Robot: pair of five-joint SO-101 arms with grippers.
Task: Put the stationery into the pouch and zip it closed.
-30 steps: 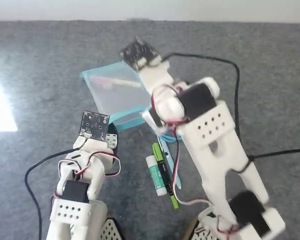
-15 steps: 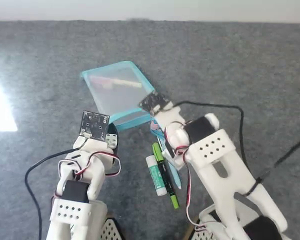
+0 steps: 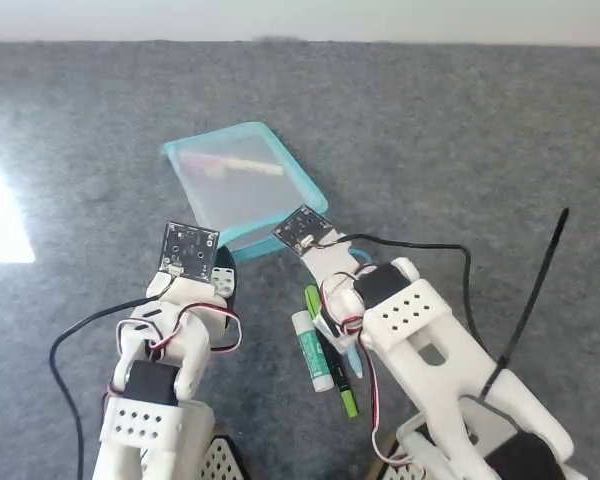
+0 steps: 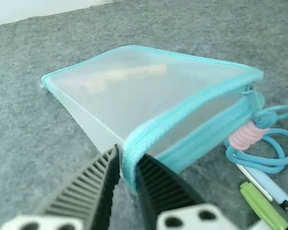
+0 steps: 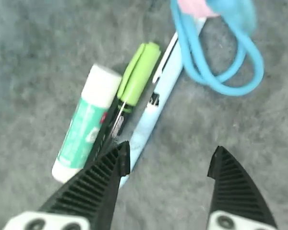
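Observation:
The translucent pouch [image 4: 149, 96] with teal edging is held up at its near corner, and something pinkish shows through its wall. My left gripper [image 4: 127, 162] is shut on the teal rim at the pouch's near corner. A pink coil with a blue cord loop [image 4: 259, 143] hangs off the zip end. A white-and-green glue stick [image 5: 84, 129], a green pen [image 5: 134, 79] and a light blue pen [image 5: 149, 115] lie side by side on the carpet. My right gripper [image 5: 171, 153] hovers open just above them, with the blue pen's end between its fingers. In the high view the pouch [image 3: 242, 185] sits beyond both arms and the pens [image 3: 330, 350] lie partly under the right arm.
Grey carpet [image 3: 500, 150] covers the table, with free room to the right and behind the pouch. A black cable [image 3: 530, 300] from the right arm arcs up at the right. The left arm [image 3: 170, 330] stands at the lower left.
The right arm has drawn back from over the pouch and come down over the pens and glue stick. The left arm and pouch have not moved.

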